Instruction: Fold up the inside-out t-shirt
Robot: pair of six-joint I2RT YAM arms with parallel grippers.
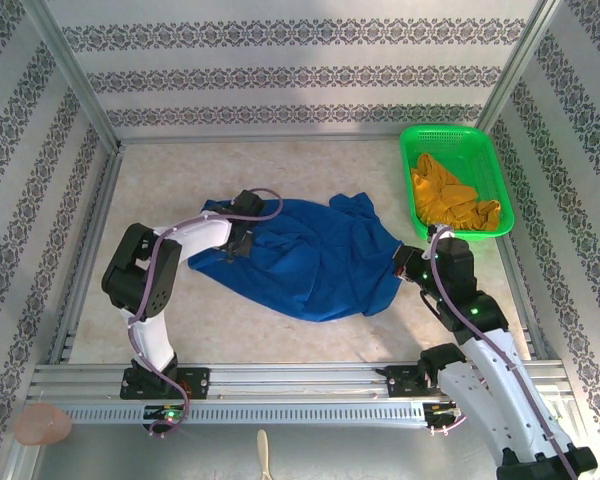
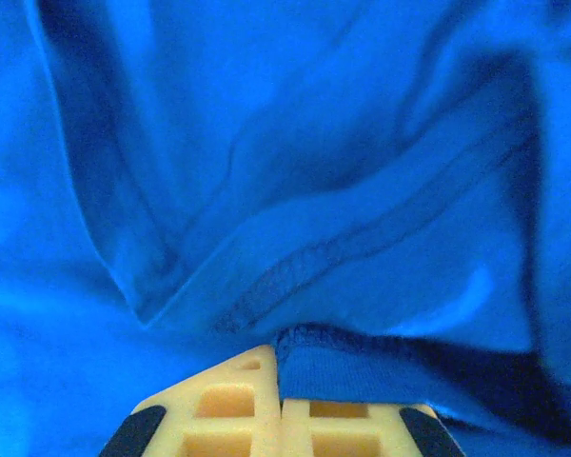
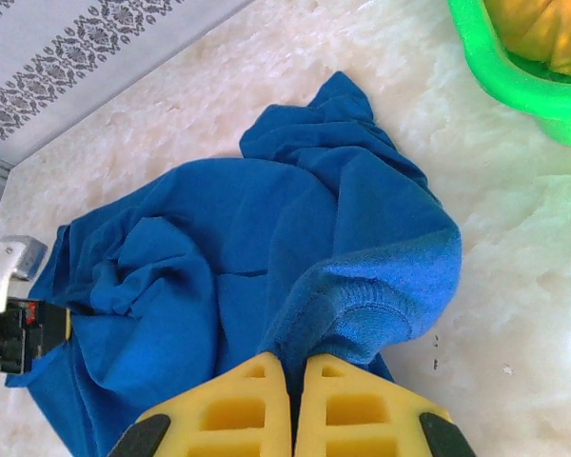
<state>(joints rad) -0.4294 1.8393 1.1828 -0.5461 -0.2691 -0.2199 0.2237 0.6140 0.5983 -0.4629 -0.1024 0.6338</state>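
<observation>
The inside-out t-shirt [image 1: 310, 258], royal blue and wrinkled, lies spread across the middle of the table. My left gripper [image 1: 242, 238] sits at its left edge. In the left wrist view the left gripper [image 2: 281, 360] is shut, with a stitched hem of the t-shirt [image 2: 362, 238] pinched between its yellow fingers. My right gripper [image 1: 406, 268] is at the shirt's right edge. In the right wrist view the right gripper [image 3: 297, 362] is shut on a ribbed fold of the t-shirt [image 3: 266, 238], which bunches up just ahead of the fingertips.
A green basket [image 1: 404, 165] stands at the back right and holds a mustard garment [image 1: 450, 195]; its rim [image 3: 500, 81] lies close to the right of the shirt. Patterned walls enclose the table, and a metal rail [image 1: 300, 378] runs along the near edge.
</observation>
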